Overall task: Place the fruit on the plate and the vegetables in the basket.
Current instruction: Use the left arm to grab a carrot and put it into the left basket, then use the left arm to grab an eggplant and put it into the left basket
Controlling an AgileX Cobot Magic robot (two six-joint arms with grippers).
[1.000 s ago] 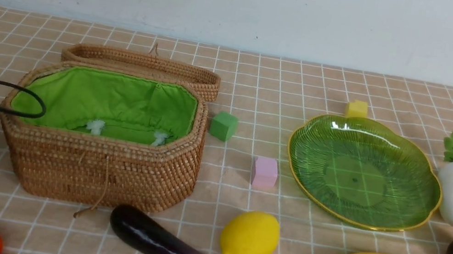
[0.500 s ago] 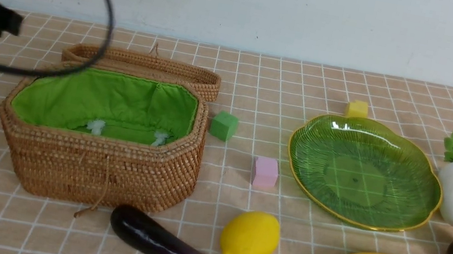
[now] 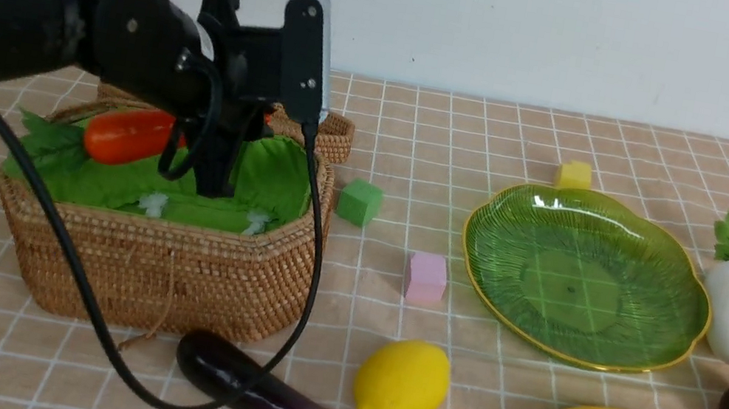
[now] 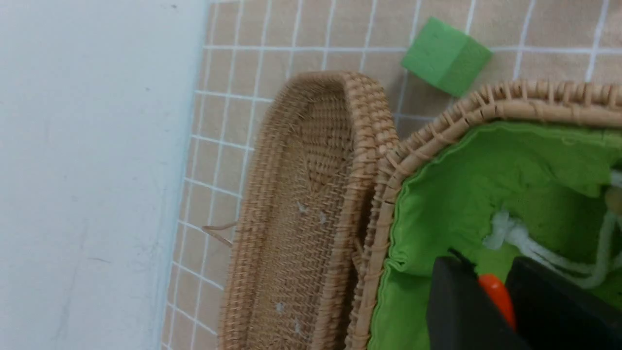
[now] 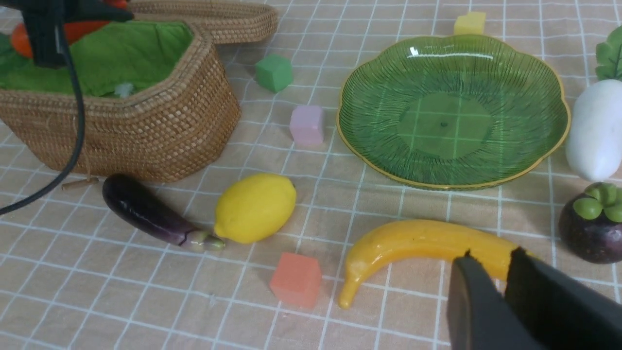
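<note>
Currently held: carrot (image 3: 125, 136), clamped at its narrow end in left gripper (image 4: 488, 277), kept level to clear the rim.
Carrot position: over the basket (image 3: 173, 268) lining, not yet released.
Right gripper (image 5: 488, 265): jaws nearly together, empty, high above the table, well short of the banana (image 5: 418, 243), probably the next pick.
Plate (image 3: 585, 273): bare.
Eggplant (image 3: 258, 384): on the surface (image 3: 422, 132), just before the basket, within easy reach.

Bright, even, diffuse light; soft faint shadows under the lemon (image 3: 401, 385); white glare streak along the plate (image 3: 582, 288), at its far rim; front view sharp.
</note>
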